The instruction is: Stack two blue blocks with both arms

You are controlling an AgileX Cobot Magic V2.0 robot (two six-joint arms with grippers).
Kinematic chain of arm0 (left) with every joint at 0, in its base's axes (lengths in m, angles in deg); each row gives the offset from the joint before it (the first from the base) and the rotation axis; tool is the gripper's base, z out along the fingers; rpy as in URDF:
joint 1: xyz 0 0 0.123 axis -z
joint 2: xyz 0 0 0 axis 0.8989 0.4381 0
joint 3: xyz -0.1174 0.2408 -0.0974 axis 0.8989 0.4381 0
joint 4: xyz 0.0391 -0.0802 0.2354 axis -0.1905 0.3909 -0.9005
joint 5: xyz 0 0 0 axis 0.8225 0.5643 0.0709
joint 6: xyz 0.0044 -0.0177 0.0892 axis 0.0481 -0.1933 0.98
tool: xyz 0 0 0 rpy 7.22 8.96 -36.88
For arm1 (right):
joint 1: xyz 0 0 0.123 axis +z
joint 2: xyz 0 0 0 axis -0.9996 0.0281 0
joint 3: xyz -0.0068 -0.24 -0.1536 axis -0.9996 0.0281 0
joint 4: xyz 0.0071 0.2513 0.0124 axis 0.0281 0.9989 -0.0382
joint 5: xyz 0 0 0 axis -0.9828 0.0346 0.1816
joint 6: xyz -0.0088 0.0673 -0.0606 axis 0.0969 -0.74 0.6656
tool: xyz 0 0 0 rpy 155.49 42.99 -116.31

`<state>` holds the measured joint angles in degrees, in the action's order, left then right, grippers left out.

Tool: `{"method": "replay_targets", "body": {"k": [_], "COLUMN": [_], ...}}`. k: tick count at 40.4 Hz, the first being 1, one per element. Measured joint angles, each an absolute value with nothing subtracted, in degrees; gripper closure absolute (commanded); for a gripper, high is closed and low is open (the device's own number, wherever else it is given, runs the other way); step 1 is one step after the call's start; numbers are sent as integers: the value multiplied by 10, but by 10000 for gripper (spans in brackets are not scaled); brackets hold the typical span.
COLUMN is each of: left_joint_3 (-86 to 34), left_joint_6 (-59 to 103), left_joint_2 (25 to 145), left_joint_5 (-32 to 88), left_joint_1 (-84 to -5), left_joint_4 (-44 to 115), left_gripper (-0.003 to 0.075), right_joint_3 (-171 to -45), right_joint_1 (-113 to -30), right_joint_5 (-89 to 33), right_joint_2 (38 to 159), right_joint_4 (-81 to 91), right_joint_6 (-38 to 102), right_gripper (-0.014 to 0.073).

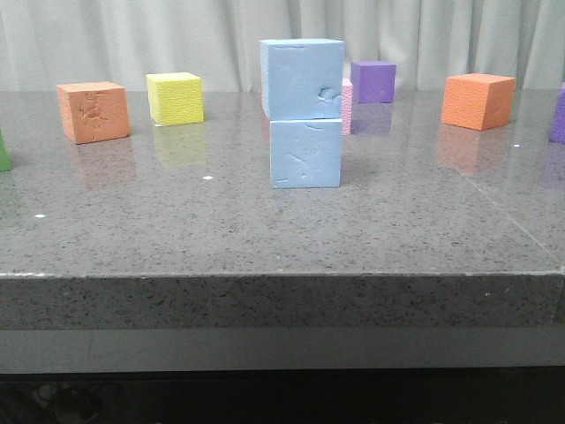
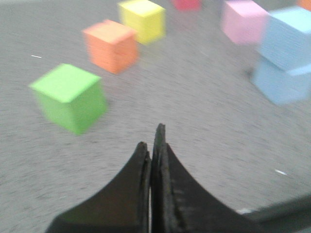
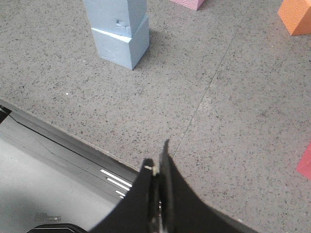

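Two pale blue blocks stand stacked near the middle of the grey table. The upper blue block (image 1: 302, 79) rests on the lower blue block (image 1: 305, 153), shifted slightly left. The stack also shows in the left wrist view (image 2: 286, 53) and the right wrist view (image 3: 119, 26). Neither gripper shows in the front view. My left gripper (image 2: 151, 143) is shut and empty above bare table, well away from the stack. My right gripper (image 3: 158, 160) is shut and empty over the table's front edge, apart from the stack.
On the table stand an orange cube (image 1: 94, 111), a yellow cube (image 1: 175, 97), a purple cube (image 1: 373, 81), a pink cube (image 1: 347, 104) behind the stack, another orange cube (image 1: 478, 100) and a green cube (image 2: 70, 97). The table's front edge (image 3: 73, 131) lies below the right gripper.
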<state>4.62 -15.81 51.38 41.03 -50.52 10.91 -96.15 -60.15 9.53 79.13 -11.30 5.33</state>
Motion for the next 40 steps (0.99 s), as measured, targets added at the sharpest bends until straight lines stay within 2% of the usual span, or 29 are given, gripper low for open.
{"method": "replay_targets", "body": {"k": [7, 16, 23, 40], "left_joint_3": [188, 309, 318, 318], "left_joint_6": [-158, -158, -158, -158], "left_joint_2": [373, 274, 274, 274], "left_joint_5": [333, 289, 222, 195], "left_joint_1": [-575, -603, -604, -610], "left_joint_4": [109, 129, 149, 150], "left_gripper": [738, 738, 738, 738], "right_joint_3": [-961, -961, -961, -961], "right_joint_1": [-601, -601, -601, -601], "right_joint_5": [95, 95, 95, 95], "right_joint_2": [791, 791, 791, 791], "right_joint_4": [-113, -114, -114, -114], "right_joint_6": [53, 53, 53, 53], "right_gripper": [663, 663, 663, 663]}}
